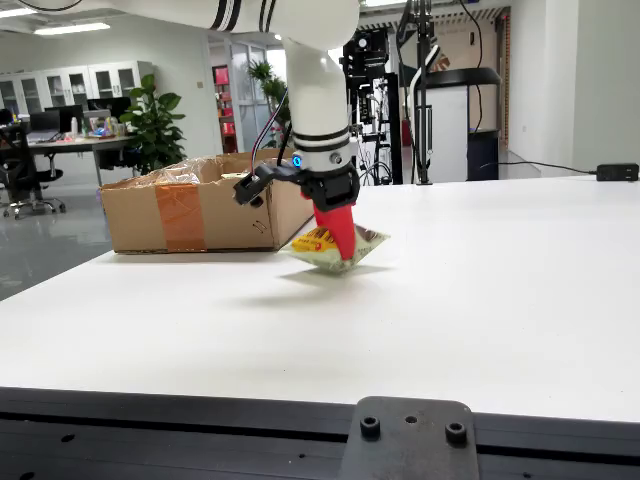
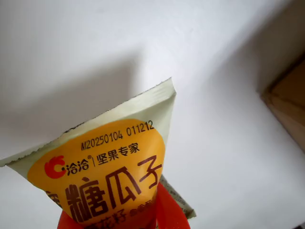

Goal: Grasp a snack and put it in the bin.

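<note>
Side view, red fingers (image 1: 338, 240) closed on snack packet (image 1: 335, 247) just above white surface (image 1: 480, 290), open cardboard box (image 1: 195, 205) behind-left, contents indistinct.

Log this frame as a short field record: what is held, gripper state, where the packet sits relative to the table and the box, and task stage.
held item: snack packet, pale green with an orange label
gripper: red-fingered gripper, shut on the packet
packet height: lifted off the white table; its shadow lies below it
packet print: Chinese characters and the code M20250104 011212, read in the view that rides on the gripper
bin: open cardboard box, left of the packet in the view from the side
task stage: grasped, not yet over the box
</note>
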Controlling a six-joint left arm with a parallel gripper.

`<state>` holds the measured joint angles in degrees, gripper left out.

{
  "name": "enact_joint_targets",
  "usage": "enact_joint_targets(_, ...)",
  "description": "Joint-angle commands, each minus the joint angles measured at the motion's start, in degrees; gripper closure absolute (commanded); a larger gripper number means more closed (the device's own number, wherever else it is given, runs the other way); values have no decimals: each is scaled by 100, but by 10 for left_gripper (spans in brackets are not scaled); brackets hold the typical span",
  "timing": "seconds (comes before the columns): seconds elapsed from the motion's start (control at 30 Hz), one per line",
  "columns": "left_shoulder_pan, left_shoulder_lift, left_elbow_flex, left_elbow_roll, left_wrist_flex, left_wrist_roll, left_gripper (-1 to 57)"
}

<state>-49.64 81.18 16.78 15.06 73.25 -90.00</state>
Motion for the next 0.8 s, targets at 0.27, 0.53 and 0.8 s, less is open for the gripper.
enact_joint_targets(0.27,-61,-91,-752,426,55,0,426)
enact_joint_targets(0.53,42,-372,-1025,666,79,0,428)
enact_joint_targets(0.8,303,-1189,-613,848,97,282,426)
